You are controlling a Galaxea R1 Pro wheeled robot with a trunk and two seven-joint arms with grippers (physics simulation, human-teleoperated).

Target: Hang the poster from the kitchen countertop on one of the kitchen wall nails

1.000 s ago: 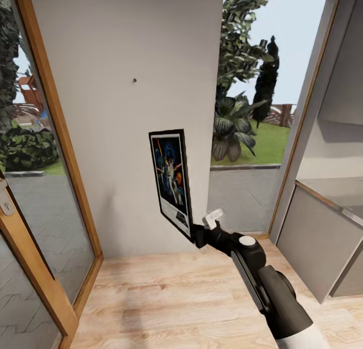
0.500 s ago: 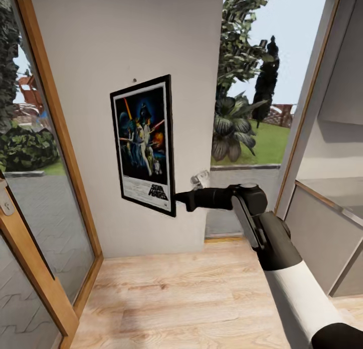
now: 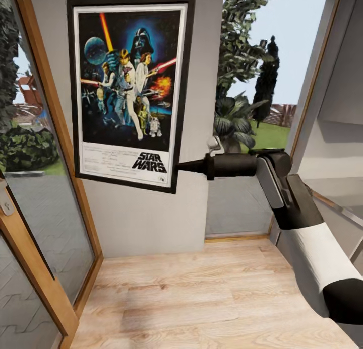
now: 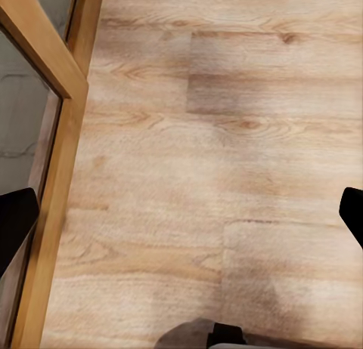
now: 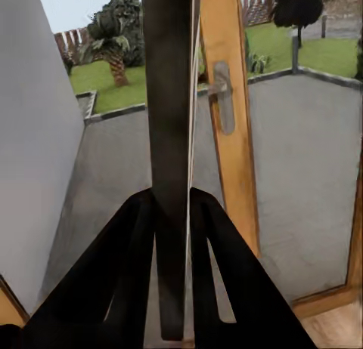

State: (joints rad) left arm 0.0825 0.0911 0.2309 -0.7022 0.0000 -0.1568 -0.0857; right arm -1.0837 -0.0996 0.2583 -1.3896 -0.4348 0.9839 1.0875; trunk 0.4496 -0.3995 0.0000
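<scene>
- One black-framed rectangular Star Wars film poster [image 3: 130, 89], white border, dark blue artwork, title at the bottom: held upright, face to the room, in front of the plain grey wall panel [image 3: 146, 218] between two glazed openings; whether it touches the wall cannot be told.
- One right gripper [image 3: 177, 166], black, at the end of a black-and-white arm reaching in from the right: clamped on the poster's lower right corner. In the right wrist view the two dark fingers [image 5: 121, 266] press either side of the frame's thin edge [image 5: 168, 137], which stands straight up between them.
- One left gripper [image 4: 181, 217]: spread wide, nothing between the tips, which show as two dark points at opposite borders of the left wrist view; aimed down at the floor, well apart from the poster.
- One light wood plank floor [image 3: 201, 298].
- One wood-framed glass door [image 3: 35, 228] at the left, its metal handle plate [image 5: 222, 96] seen past the poster's edge.
- One garden view through the right opening, with tall leafy plants [image 3: 237, 87] and lawn.
</scene>
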